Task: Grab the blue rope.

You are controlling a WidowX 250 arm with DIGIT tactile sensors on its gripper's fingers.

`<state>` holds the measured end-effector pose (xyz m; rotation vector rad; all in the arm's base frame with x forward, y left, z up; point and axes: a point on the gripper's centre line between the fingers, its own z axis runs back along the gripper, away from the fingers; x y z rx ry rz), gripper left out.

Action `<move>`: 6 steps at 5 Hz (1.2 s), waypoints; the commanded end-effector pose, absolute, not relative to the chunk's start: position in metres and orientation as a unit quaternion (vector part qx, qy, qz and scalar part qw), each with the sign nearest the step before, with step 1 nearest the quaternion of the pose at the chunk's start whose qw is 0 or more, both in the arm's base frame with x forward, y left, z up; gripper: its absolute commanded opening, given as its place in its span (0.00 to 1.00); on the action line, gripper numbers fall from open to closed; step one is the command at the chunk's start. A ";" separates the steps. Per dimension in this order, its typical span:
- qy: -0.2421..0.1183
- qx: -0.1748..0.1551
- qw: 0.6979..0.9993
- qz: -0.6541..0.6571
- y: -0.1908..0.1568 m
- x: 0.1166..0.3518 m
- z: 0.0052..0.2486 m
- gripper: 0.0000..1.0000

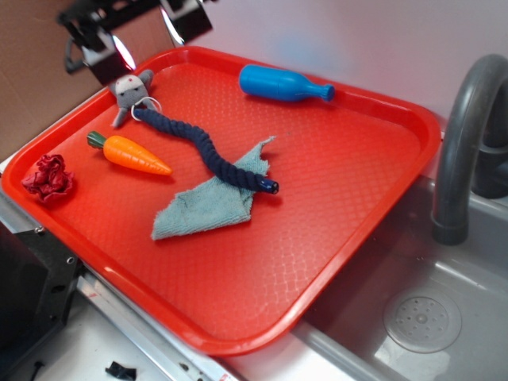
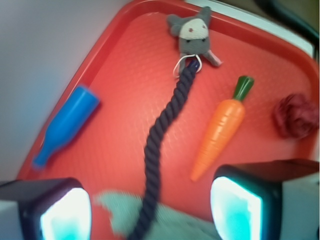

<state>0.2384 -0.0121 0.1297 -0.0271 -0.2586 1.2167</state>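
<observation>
End effector [image 2: 150, 207] released: wrist view shows both fingers spread wide, nothing between them but air. It hangs above the red tray [image 1: 333, 238], clear of everything on it.

Blue rope [image 2: 162, 145] lies flat on the tray, running straight ahead of the end effector, centred in the gap between the fingers. Its far end joins a white ring at a grey plush mouse [image 2: 192, 31]; its near end passes below the end effector and rests on a teal cloth [image 1: 208, 205].

Risks, as judged from here:
- Cloth sits under the near stretch of rope. A descent there could pinch cloth along with rope, or cloth alone.
- Carrot [image 2: 220, 132] lies just beside the rope, ahead of the right finger [image 2: 237, 207]. A forward grasp with fingers this wide may land that finger on it, or knock it.
- Rope is wavy and limp; an off-centre closure may roll it aside.
- Blue bottle [image 2: 65, 125] ahead-left, well apart from the rope; small hazard. Red crumpled thing [image 2: 296, 116] ahead-right, also clear.
</observation>
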 end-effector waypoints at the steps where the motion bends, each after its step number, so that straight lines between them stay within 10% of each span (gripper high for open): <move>1: -0.113 -0.029 0.791 0.600 0.007 0.252 0.080 1.00; 4: -0.094 -0.003 0.820 0.564 0.005 0.262 0.014 1.00; 5: -0.092 -0.001 0.825 0.557 0.000 0.260 0.010 0.00; 6: -0.090 -0.001 0.824 0.559 -0.001 0.256 0.009 0.00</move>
